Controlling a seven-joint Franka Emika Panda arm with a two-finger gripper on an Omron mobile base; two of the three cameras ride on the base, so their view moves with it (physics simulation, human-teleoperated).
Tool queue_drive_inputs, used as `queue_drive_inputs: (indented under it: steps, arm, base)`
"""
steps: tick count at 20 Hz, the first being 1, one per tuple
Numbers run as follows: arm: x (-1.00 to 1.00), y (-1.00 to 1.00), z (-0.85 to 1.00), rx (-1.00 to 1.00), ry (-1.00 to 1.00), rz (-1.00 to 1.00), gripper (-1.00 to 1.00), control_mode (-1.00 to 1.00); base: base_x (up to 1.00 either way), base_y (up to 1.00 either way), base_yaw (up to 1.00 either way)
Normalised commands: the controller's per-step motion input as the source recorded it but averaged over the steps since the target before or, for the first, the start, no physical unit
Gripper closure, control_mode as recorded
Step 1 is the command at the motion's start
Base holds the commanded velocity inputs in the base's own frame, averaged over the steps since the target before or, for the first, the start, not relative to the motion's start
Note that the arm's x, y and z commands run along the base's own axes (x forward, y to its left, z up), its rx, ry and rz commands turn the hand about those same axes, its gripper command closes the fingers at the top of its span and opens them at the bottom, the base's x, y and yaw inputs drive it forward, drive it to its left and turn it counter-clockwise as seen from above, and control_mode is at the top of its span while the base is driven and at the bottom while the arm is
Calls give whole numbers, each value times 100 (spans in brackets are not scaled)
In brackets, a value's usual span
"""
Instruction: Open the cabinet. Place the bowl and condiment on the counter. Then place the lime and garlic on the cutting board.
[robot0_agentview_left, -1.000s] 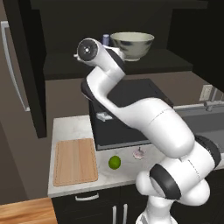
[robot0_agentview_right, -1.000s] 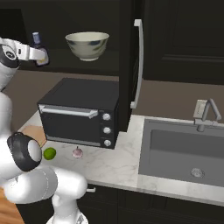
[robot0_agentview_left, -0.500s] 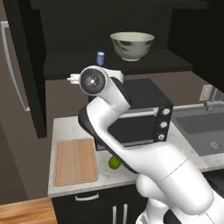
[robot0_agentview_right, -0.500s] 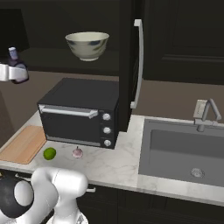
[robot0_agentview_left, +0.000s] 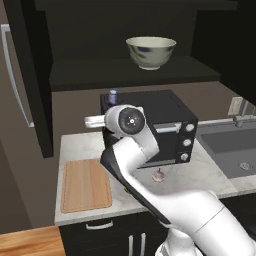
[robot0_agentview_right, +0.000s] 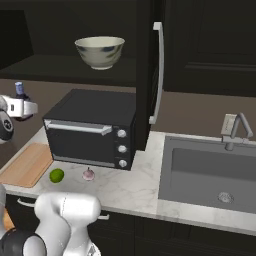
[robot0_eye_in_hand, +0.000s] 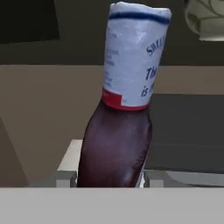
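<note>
My gripper (robot0_eye_in_hand: 112, 177) is shut on the condiment (robot0_eye_in_hand: 120, 109), a dark purple bottle with a pale cap, held upright in the air. Its cap (robot0_agentview_left: 113, 95) pokes up behind my wrist, left of the oven top. From the right, the condiment (robot0_agentview_right: 19, 89) rises from the gripper (robot0_agentview_right: 20, 98) above the cutting board (robot0_agentview_right: 27, 164). The bowl (robot0_agentview_left: 150, 51) stands on the shelf of the open cabinet (robot0_agentview_right: 150, 65). The lime (robot0_agentview_right: 56, 175) and garlic (robot0_agentview_right: 88, 174) lie on the counter (robot0_agentview_right: 130, 185) in front of the oven. The garlic (robot0_agentview_left: 158, 175) lies right of the board (robot0_agentview_left: 85, 184).
A black toaster oven (robot0_agentview_right: 90, 130) stands on the counter under the shelf. The open cabinet door (robot0_agentview_left: 30, 75) hangs at the left, the other door beside the oven. A sink (robot0_agentview_right: 210, 170) with a faucet (robot0_agentview_right: 239, 131) lies to the right.
The arm has swung down and to the left with the bottle, from shelf height beside the bowl to oven-top height over the counter's left end. The bowl has not moved.
</note>
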Motion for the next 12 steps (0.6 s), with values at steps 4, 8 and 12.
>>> queue_drive_inputs:
  steps: [4, 8, 12]
  arm:
    - [14, 54, -77, -2, 1, 14, 100, -100]
    - [21, 60, -67, -7, 0, 9, 100, -100]
    - [40, 46, -62, -7, 3, 5, 100, -100]
  base:
    - [0, 0, 0]
    - [0, 0, 0]
    - [0, 0, 0]
